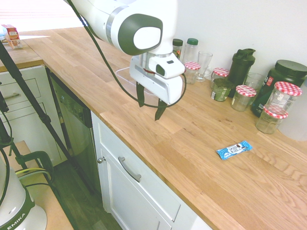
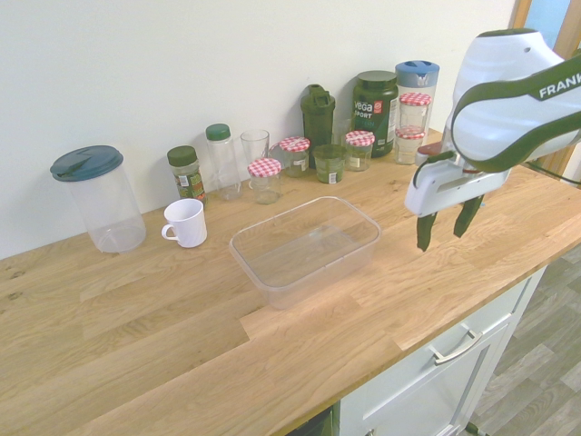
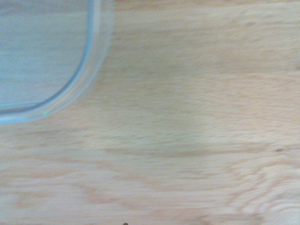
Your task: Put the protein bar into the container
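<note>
Right, we've got the protein bar (image 1: 234, 150) lying flat on the wooden tabletop (image 1: 192, 158), bright blue wrapper, white patch with dark print across its middle, set at a slant. It sits well apart from the hand (image 1: 151, 109), out in front of the jars with red-checked lids (image 1: 275, 111). We see the arm (image 2: 517, 104) reaching over the tabletop, the hand hanging above it, pointing down, fingers spread with nothing between them. Beside it stands the clear container (image 2: 306, 250), its rounded rim open. Bare wood runs between bar and container, and we've bare wood towards the front edge too.
</note>
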### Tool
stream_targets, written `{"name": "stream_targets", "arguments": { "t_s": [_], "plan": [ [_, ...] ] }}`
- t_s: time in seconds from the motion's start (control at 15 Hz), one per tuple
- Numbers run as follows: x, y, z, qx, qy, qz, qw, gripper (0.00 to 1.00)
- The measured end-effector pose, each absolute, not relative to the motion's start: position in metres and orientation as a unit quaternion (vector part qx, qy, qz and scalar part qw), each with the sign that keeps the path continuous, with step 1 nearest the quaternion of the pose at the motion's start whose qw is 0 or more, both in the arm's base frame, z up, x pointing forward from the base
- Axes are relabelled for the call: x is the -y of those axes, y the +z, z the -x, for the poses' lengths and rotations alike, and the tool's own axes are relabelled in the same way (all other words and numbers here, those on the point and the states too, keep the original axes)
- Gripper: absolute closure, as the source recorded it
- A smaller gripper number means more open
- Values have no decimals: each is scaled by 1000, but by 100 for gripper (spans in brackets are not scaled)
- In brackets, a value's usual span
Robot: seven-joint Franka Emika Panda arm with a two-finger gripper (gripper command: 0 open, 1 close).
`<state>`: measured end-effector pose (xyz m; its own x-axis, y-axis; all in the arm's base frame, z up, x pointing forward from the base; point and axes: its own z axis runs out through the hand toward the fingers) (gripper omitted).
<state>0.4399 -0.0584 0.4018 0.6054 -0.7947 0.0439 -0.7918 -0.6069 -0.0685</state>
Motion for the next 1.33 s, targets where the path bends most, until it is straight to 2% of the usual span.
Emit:
{"name": "stream_targets", "arguments": {
  "t_s": [0.47,1.0,1.33],
  "plan": [
    [186,426,-479,-495,-37,867,39,0],
    [260,400,-542,-509,-25,860,38,0],
    [273,372,-565,-507,-20,862,24,0]
  ]
}}
